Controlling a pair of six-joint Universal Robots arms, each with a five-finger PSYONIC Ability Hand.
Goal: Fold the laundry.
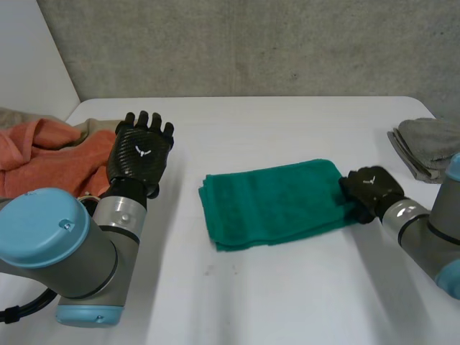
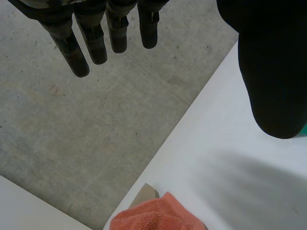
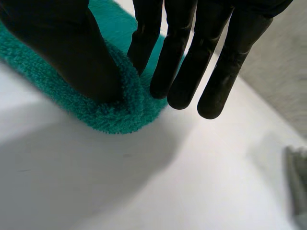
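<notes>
The white table (image 1: 287, 302) takes up most of my head view. The biggest thing on it is the green towel (image 1: 273, 201), the piece I am working on, lying in the middle of the frame. It is already doubled into a rectangle, with its layered edges showing at the left end. I judge it needs one more fold or just squaring up.

At the left edge of the frame an orange towel (image 1: 43, 154) lies bunched over a tan cloth (image 1: 90, 128). It looks like the pile waiting its turn, kept off to one side so the middle is free for folding. At the right edge a grey cloth (image 1: 431, 144) lies folded flat, which I take to be the finished stack.

My left hand (image 1: 140, 154) is raised in the upper left, at the right-hand side of the orange pile. Its fingers are straight and spread and it holds nothing, so it is parked clear of the green towel.

My right hand (image 1: 370, 188) sits at the towel's right-hand short edge. In its wrist view the thumb presses into the terry at the rounded edge, and the nearest finger seems to nip a ridge of cloth against it. The other fingers hang straight past the edge. I read that as a light pinch, ready to lift or drag that end.

I can read no writing or labels. Each hand has a small white mark on its back.
</notes>
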